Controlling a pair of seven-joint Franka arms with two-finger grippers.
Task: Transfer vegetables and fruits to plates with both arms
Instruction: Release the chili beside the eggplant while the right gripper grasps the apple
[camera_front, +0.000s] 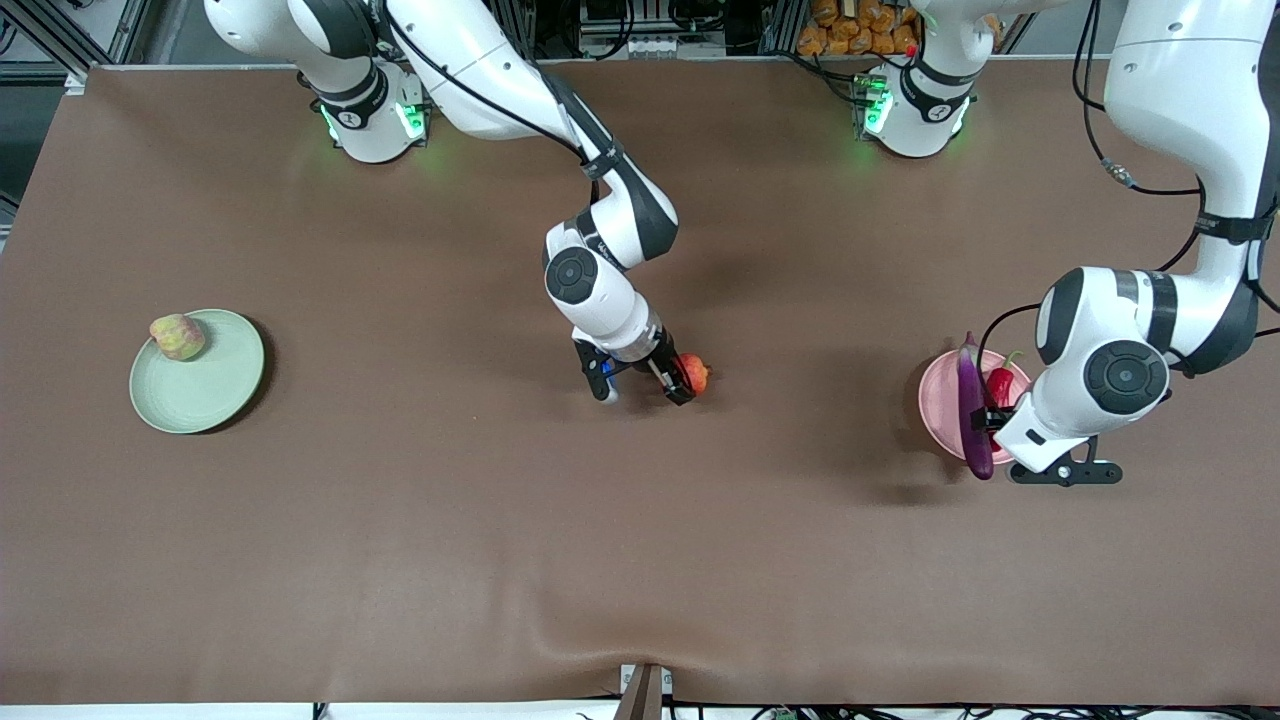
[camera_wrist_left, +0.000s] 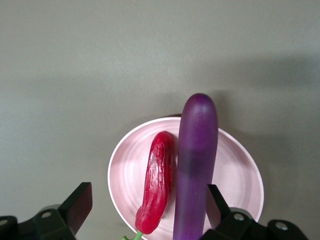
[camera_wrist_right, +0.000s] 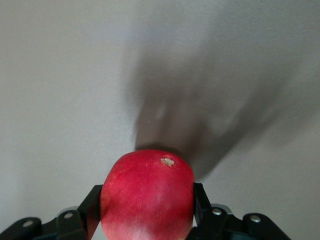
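Pomegranate (camera_front: 697, 373) sits at the centre of the front view, pinched between the two fingers of the right gripper (camera_front: 686, 382), low against the brown table (camera_front: 420, 520); the right wrist view shows the pomegranate (camera_wrist_right: 147, 197) filling the lower middle of the frame, a black finger (camera_wrist_right: 90, 210) pressed on each flank. Over at the middle right of the front view, the pink plate (camera_front: 935, 400) carries the purple eggplant (camera_front: 972, 415) and the red chili pepper (camera_front: 1000, 384), side by side. The left gripper (camera_front: 1000, 420) hangs over that plate with its fingers spread wide and nothing between them. In the left wrist view the eggplant (camera_wrist_left: 195, 165) overhangs the pink plate (camera_wrist_left: 125, 170) at its rim, and the chili pepper (camera_wrist_left: 157, 180) lies beside it, its stem sticking out over the rim. At the middle left of the front view, the green plate (camera_front: 205, 385) holds the bumpy yellow-green fruit (camera_front: 177, 336) near its upper edge.
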